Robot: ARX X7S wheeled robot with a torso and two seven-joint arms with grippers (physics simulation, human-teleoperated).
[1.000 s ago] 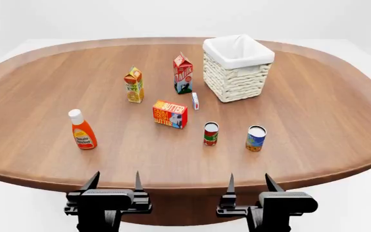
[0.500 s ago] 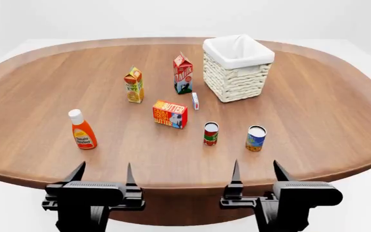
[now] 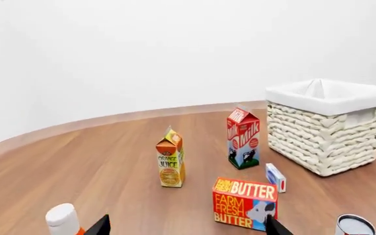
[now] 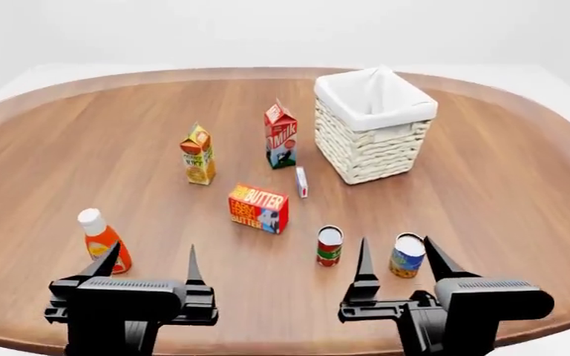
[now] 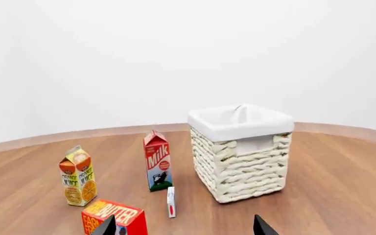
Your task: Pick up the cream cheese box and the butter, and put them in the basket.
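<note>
The small white cream cheese box (image 4: 302,182) stands on edge between the butter and the basket; it also shows in the left wrist view (image 3: 275,177) and the right wrist view (image 5: 171,201). The orange-red butter (image 4: 258,208) box sits near the table's middle, seen too in the left wrist view (image 3: 245,203) and the right wrist view (image 5: 114,217). The white wicker basket (image 4: 373,126) stands at the back right. My left gripper (image 4: 149,265) and right gripper (image 4: 396,261) are open and empty over the table's near edge, well short of both boxes.
An orange juice carton (image 4: 197,154) and a red milk carton (image 4: 280,135) stand behind the butter. A ketchup bottle (image 4: 102,240) stands by my left gripper. Two cans (image 4: 329,245) (image 4: 406,255) stand just ahead of my right gripper.
Both grippers have moved forward over the table's near edge. The head view has shifted forward and down, so the objects sit lower in frame.
</note>
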